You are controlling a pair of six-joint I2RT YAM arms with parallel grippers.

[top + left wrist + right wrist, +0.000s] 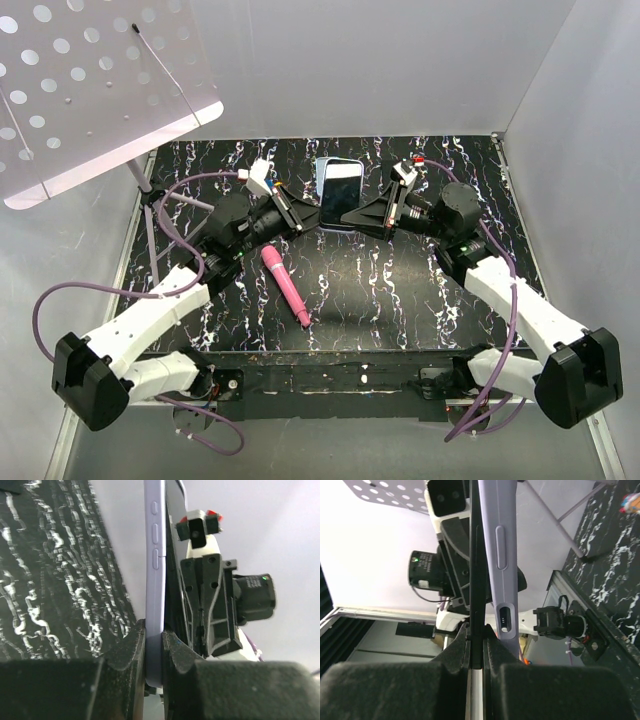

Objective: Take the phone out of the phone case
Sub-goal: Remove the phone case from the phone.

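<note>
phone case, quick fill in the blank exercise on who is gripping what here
1. The left gripper is ___ on the lavender phone case.
2. The right gripper pinches the dark edge of the ___, not the case.
3. A ___ marker lies on the table, touched by neither gripper.
Missing words: shut, phone, pink.

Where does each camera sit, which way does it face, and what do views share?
Top external: above and behind the bases, looking down on the table; left gripper and right gripper hold the phone case between them.
Left wrist: on the left arm, looking along its fingers, clamped on the phone case.
Right wrist: on the right arm, looking along its fingers, clamped on the phone.
Shared: both wrist views show the phone case edge-on.
</note>
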